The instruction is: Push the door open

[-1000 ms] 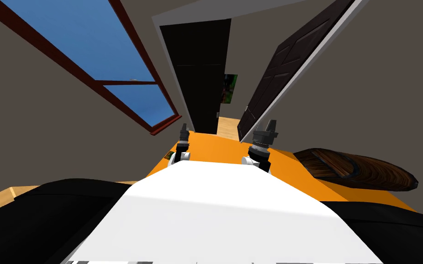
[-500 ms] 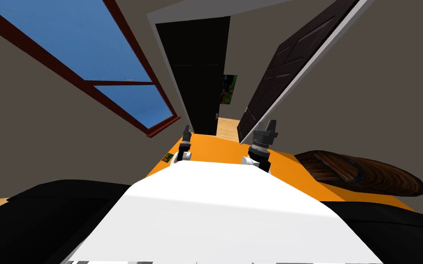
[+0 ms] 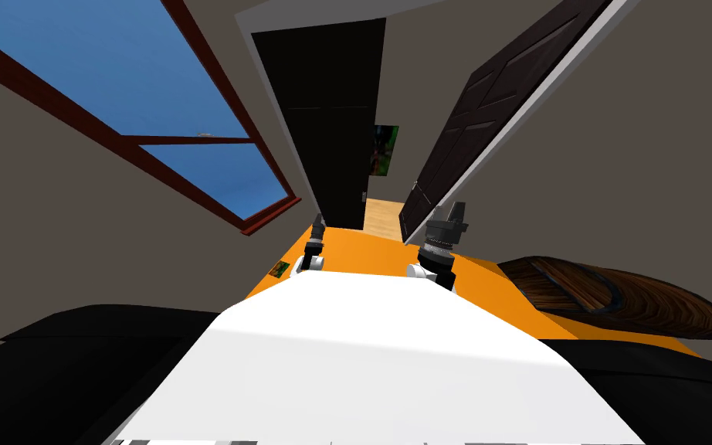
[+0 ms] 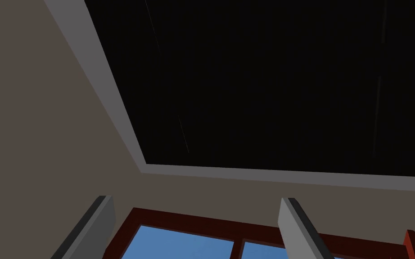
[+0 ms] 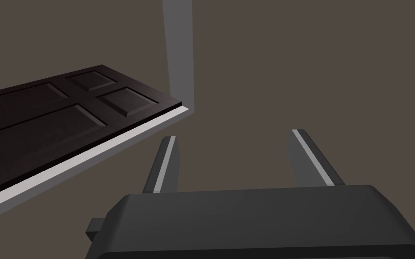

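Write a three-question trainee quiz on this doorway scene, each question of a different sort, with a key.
1. True or false: the right pincer is shut.
2. The door near the right pincer is: A) plain white, B) dark and panelled, C) orange with a glass pane.
3. Fill in: in the head view, the window with the red-brown frame lies on the robot's ____ side.

Key
1. False: it is open and holds nothing.
2. B
3. left
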Controlling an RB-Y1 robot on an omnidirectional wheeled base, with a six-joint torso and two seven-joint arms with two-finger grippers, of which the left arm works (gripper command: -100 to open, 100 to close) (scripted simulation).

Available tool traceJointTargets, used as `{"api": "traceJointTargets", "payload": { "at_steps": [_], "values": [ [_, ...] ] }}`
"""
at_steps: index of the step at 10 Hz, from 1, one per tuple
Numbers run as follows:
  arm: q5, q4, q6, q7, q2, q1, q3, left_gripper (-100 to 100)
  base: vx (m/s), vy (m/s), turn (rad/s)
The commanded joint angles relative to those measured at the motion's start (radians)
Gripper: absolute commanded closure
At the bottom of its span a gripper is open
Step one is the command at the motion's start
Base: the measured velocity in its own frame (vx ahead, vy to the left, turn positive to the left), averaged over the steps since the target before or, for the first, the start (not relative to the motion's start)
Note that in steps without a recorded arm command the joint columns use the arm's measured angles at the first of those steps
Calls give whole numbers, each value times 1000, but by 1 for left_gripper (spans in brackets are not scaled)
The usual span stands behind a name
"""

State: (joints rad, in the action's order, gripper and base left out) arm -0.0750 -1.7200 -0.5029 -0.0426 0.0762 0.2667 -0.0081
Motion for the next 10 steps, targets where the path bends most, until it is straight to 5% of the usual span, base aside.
{"api": "traceJointTargets", "payload": {
  "at_steps": [1,10],
  "values": [
    [1,38,-12,7,6,-13,-2,-100,87,-28,-6],
    [3,259,-71,36,20,-101,-17,-100,103,-32,-6]
  ]
}}
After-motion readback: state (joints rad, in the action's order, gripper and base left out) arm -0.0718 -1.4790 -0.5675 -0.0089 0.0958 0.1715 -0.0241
